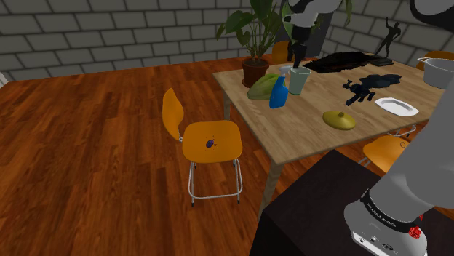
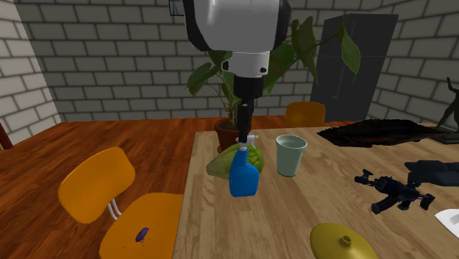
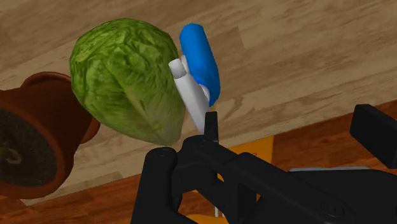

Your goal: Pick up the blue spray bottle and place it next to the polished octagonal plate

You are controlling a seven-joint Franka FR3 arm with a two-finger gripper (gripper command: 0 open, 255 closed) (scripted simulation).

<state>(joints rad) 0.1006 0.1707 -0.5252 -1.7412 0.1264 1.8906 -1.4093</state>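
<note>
The blue spray bottle with a white trigger head stands upright near the table's edge, touching a green lettuce. My black gripper is down at the bottle's head, open, its fingers apart. The white octagonal plate lies farther along the wooden table, towards the shoulder view's right.
Next to the bottle stand a pale green cup and a potted plant. A yellow lid, a dark toy, a black cloth and a grey pot share the table. An orange chair is beside it.
</note>
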